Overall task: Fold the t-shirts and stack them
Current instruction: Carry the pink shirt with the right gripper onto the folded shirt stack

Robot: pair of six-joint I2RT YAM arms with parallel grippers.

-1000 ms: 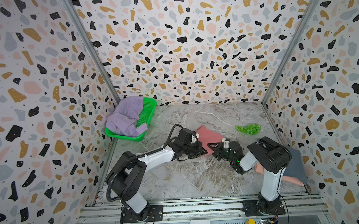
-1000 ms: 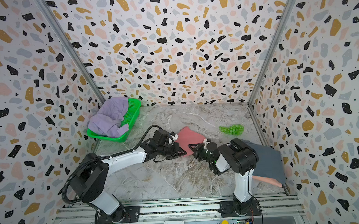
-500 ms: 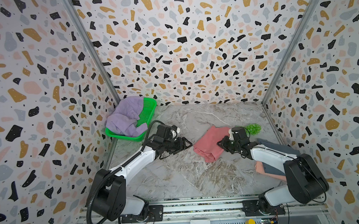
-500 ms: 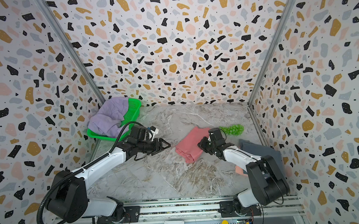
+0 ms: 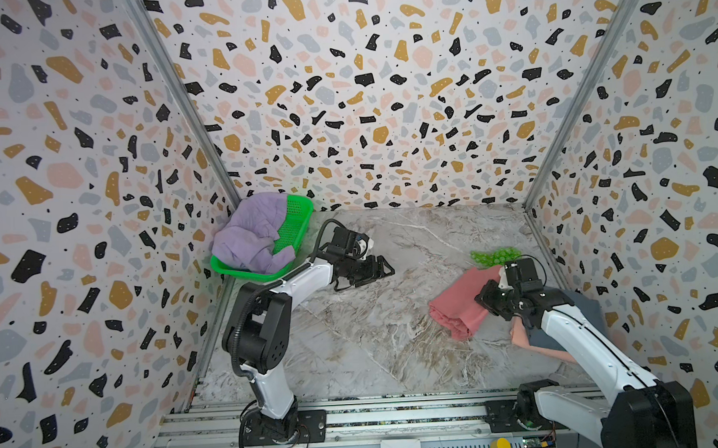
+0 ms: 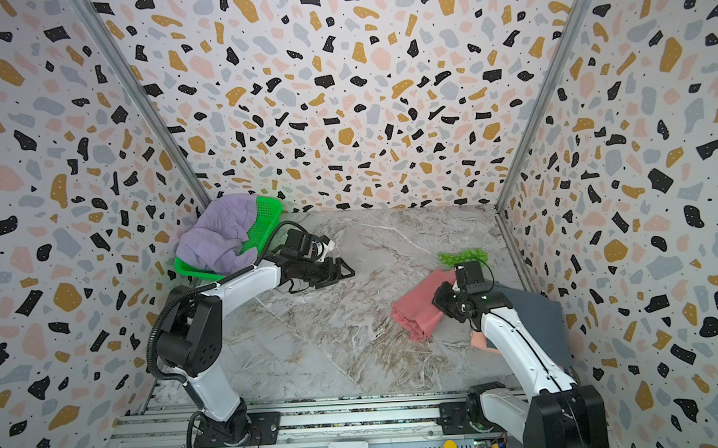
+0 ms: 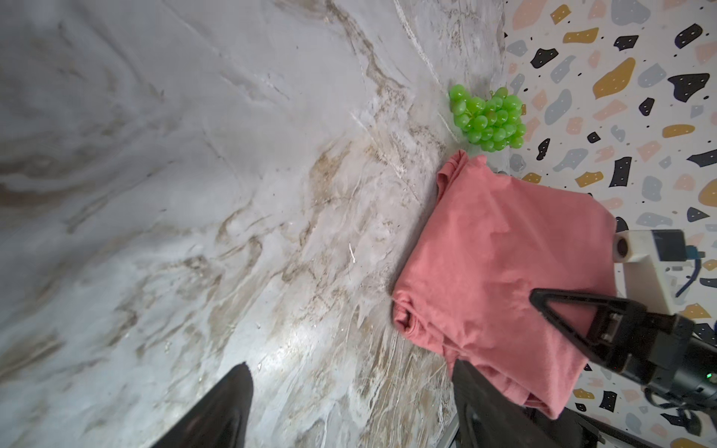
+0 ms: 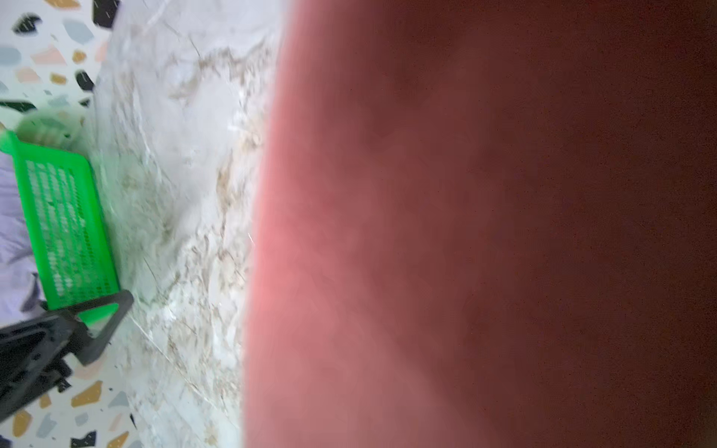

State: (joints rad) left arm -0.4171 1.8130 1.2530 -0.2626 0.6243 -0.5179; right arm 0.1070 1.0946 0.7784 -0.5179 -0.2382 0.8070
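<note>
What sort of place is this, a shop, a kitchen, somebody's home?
Probably a robot test booth, not a home: a left arm and right arm bolted to a metal rail, speckled walls boxing in a marble-look table, and props such as a red t-shirt and green basket.

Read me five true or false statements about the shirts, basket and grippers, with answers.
1. The lilac shirt lies in the basket. True.
2. The left gripper holds the red shirt. False: it is open, empty, apart from it.
3. The right gripper is shut on the red shirt. True.
4. The green balls are in the basket. False: they lie on the table beyond the red shirt.
5. The grey shirt lies at the left. False: at the right, under the right arm.
</note>
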